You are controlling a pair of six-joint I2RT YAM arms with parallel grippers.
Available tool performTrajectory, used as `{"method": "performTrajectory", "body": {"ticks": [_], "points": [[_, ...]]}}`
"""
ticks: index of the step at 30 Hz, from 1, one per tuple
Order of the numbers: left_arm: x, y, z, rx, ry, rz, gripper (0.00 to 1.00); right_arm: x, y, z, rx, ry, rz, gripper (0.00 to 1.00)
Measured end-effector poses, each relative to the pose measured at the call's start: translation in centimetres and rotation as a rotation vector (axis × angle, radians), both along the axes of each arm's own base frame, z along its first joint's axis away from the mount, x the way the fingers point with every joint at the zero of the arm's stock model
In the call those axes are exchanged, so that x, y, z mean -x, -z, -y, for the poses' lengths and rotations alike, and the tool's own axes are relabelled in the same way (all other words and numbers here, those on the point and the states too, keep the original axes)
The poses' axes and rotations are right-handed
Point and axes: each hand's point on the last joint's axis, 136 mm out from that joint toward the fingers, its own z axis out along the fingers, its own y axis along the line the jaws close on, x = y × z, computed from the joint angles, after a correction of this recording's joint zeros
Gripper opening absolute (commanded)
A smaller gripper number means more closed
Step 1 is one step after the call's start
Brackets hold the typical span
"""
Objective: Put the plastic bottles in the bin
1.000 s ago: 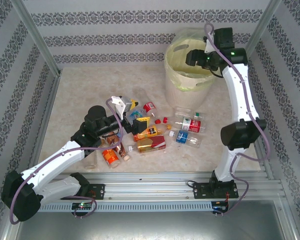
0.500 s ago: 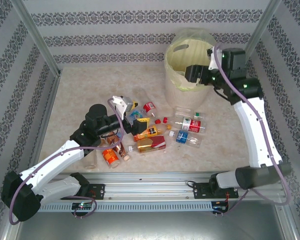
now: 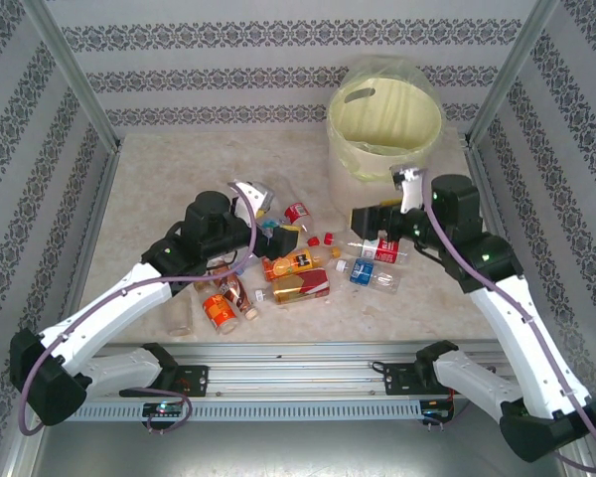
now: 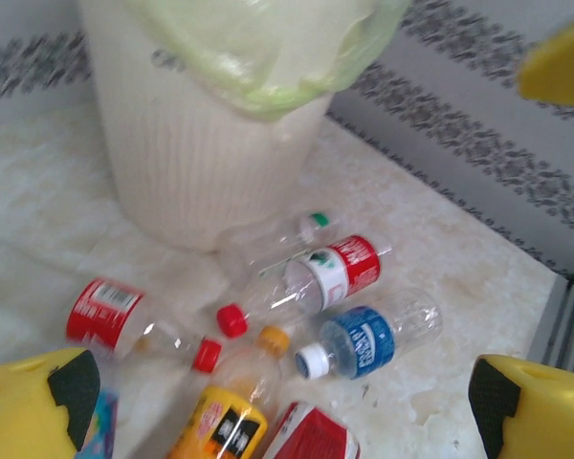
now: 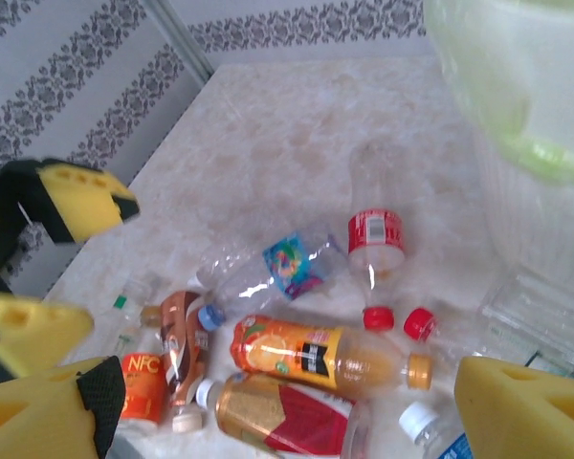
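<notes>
1. the right pincer hangs just below the bin in the top view, jaws spread wide and empty.
2. in the right wrist view the orange juice bottle lies low in the frame ahead of the fingers. its long axis runs left to right, cap to the right.
3. a red-labelled clear bottle lies top to bottom just above it, cap downward.
4. the right arm looks nearer to the red-and-white labelled bottle and the blue-labelled bottle.
5. the left pincer, also wide open and holding nothing, hovers over the heap's upper left.
6. the plastic bottles lie on the desk at centre frame. they crowd and touch one another, so a clean grasp looks tight and the two arms are close.
</notes>
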Motion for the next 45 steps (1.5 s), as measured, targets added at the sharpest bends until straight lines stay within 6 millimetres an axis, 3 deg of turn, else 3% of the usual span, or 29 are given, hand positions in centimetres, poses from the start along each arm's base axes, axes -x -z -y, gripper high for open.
{"method": "performTrajectory", "body": {"ticks": [3, 9, 14, 21, 28, 45], "points": [[-0.2, 0.8, -1.4, -0.025, -0.098, -0.094, 1.0, 1.1, 2.0, -0.1, -0.019, -0.019, -0.042, 0.92], [1.3, 5.0, -5.9, -0.1, -0.339, -0.342, 1.0, 3.9, 5.0, -1.7, -0.063, -0.118, -0.132, 0.98], [4.6, 7.8, -10.1, -0.125, -0.548, -0.546, 1.0, 6.1, 5.0, -2.5, -0.095, -0.19, -0.137, 0.98], [8.6, 12.7, -13.4, -0.187, -0.745, -0.782, 1.0, 7.1, 5.6, -2.4, -0.102, -0.201, -0.135, 0.98], [10.0, 15.7, -14.5, -0.277, -0.863, -0.917, 0.9, 7.0, 5.6, -2.4, -0.1, -0.196, -0.132, 0.98], [13.1, 21.3, -15.2, -0.376, -0.931, -1.1, 0.82, 7.2, 5.8, -2.0, -0.092, -0.182, -0.128, 0.98]]}}
